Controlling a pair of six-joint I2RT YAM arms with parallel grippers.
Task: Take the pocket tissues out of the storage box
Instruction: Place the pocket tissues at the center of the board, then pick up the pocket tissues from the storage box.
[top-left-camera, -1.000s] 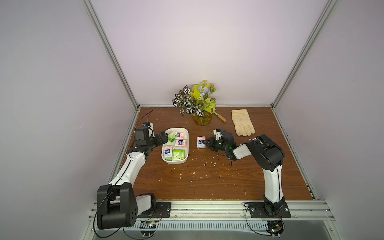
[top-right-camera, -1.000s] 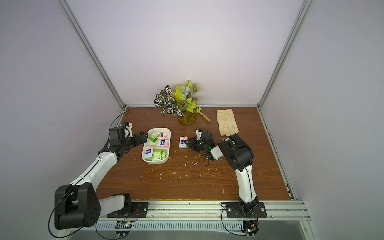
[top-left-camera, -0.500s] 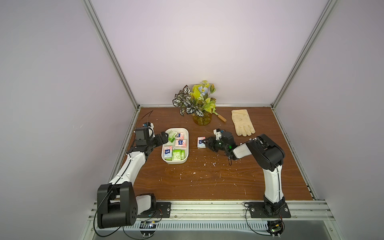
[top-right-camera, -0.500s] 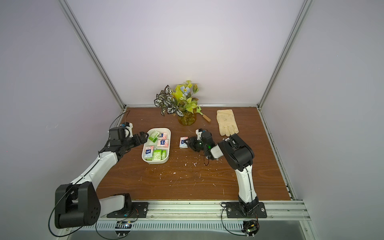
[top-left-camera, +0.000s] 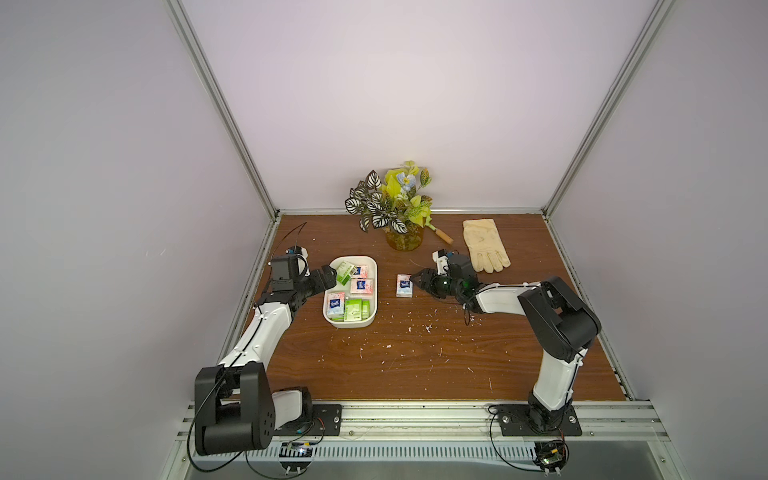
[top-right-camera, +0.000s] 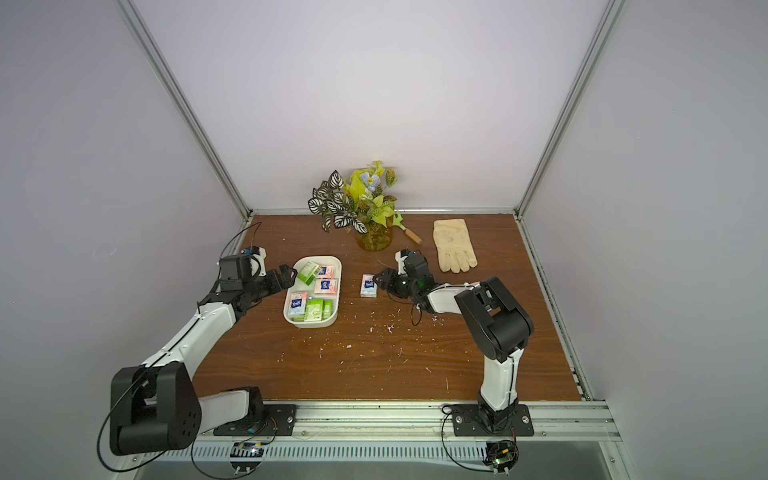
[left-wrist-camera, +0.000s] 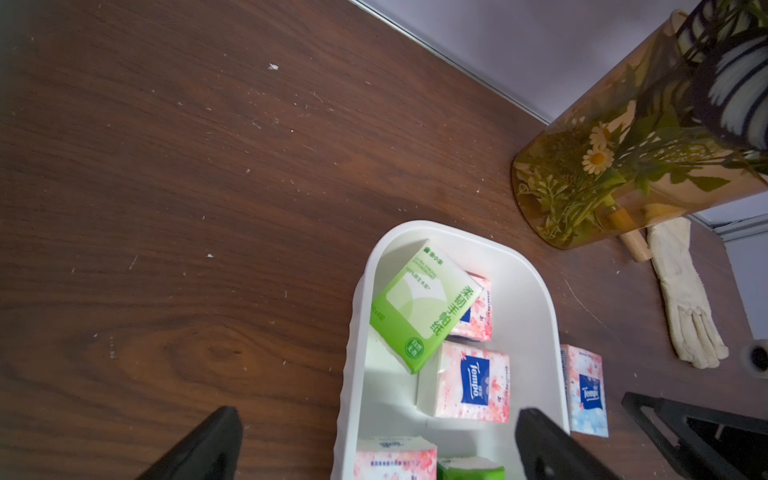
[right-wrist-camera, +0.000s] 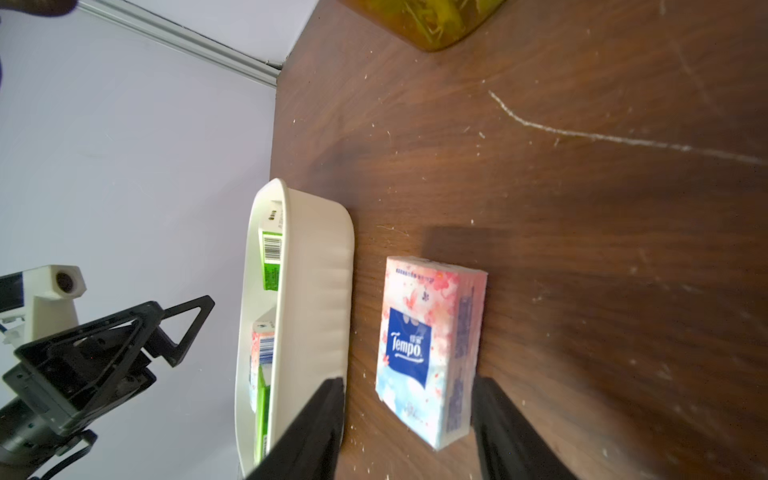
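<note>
The white, shallow, oblong plastic storage box (top-left-camera: 351, 325) sits on the brown wooden table (top-left-camera: 415, 365). It holds most of the small pocket tissues (top-left-camera: 360, 286), some green-and-white and some pink with dark blue labels. One green-and-white packet (left-wrist-camera: 424, 307) lies tilted at the tub's far end, propped on a pink one. A single pink packet (top-left-camera: 404, 285) lies flat on the wood just beside the tub, on the right arm's side and not touching it. The right gripper (right-wrist-camera: 407, 380) is above and just to the right of this packet with its jaws parted, not around it. The left gripper (left-wrist-camera: 378, 411) is spread wide and empty across the tub's opposite rim.
</note>
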